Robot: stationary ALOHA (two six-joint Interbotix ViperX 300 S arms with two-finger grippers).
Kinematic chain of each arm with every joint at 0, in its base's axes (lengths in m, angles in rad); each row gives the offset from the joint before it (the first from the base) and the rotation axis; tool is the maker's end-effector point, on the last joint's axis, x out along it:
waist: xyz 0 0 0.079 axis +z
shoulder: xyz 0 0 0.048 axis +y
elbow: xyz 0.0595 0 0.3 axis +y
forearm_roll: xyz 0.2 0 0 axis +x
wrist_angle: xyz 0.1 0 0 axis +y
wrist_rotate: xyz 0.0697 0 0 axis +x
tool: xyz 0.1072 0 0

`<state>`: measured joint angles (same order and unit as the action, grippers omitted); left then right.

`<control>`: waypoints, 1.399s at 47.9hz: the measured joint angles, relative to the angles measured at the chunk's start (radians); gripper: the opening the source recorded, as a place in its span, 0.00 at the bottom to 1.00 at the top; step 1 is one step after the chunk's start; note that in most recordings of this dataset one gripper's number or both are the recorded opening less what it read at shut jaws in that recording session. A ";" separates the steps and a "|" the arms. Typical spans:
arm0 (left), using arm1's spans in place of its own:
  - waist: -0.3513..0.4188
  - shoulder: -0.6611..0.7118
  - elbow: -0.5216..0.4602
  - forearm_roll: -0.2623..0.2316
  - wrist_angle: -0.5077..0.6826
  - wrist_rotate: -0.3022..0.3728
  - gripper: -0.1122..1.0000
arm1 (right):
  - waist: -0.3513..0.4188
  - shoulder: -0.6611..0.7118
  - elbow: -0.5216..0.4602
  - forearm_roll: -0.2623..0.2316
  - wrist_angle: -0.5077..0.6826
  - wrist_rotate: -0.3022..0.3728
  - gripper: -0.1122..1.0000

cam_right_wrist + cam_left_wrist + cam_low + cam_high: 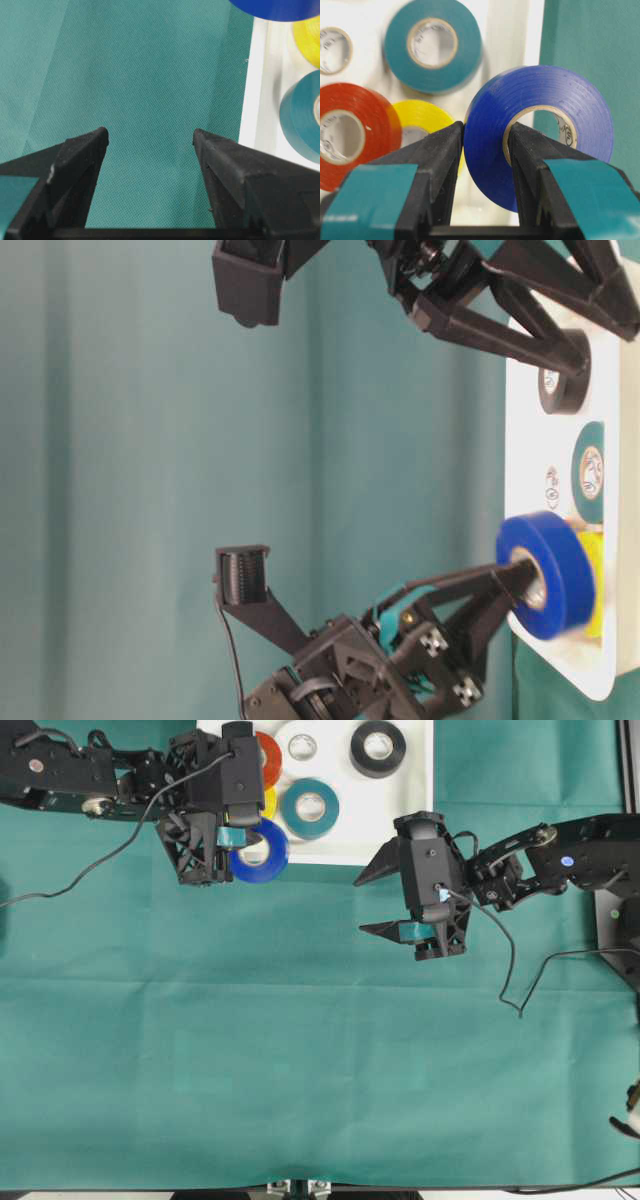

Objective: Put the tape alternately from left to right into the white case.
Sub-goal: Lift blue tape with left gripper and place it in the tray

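My left gripper (250,845) is shut on a blue tape roll (262,860). One finger goes through the roll's hole and the other presses its outer wall (485,132). The blue roll (540,95) hangs tilted over the front left edge of the white case (410,830). Red (270,758), yellow (268,800), teal (310,808), black (378,747) and clear (302,747) rolls lie flat in the case. My right gripper (378,902) stands open over the green cloth just in front of the case, with nothing between its fingers (150,137).
A green cloth (300,1050) covers the table. The case's raised rim (250,100) runs close to the right gripper's right finger, and the teal roll (300,120) lies just beyond it. A black cable (515,990) trails on the cloth at the right.
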<state>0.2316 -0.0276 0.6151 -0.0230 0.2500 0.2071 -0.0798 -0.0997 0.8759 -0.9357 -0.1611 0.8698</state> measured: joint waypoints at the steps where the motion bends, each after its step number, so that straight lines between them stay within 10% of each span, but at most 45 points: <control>1: 0.003 0.002 -0.003 0.000 -0.003 0.002 0.08 | 0.000 0.000 -0.002 0.000 0.000 0.000 0.78; 35: 0.095 0.233 -0.190 0.000 -0.278 0.054 0.08 | 0.000 0.000 -0.002 0.000 0.000 0.000 0.78; 67: 0.091 0.307 -0.262 0.000 -0.299 0.055 0.08 | 0.000 0.000 -0.002 0.000 0.000 0.000 0.78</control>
<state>0.3221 0.2792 0.3528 -0.0230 -0.0491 0.2623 -0.0798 -0.0997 0.8744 -0.9357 -0.1611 0.8698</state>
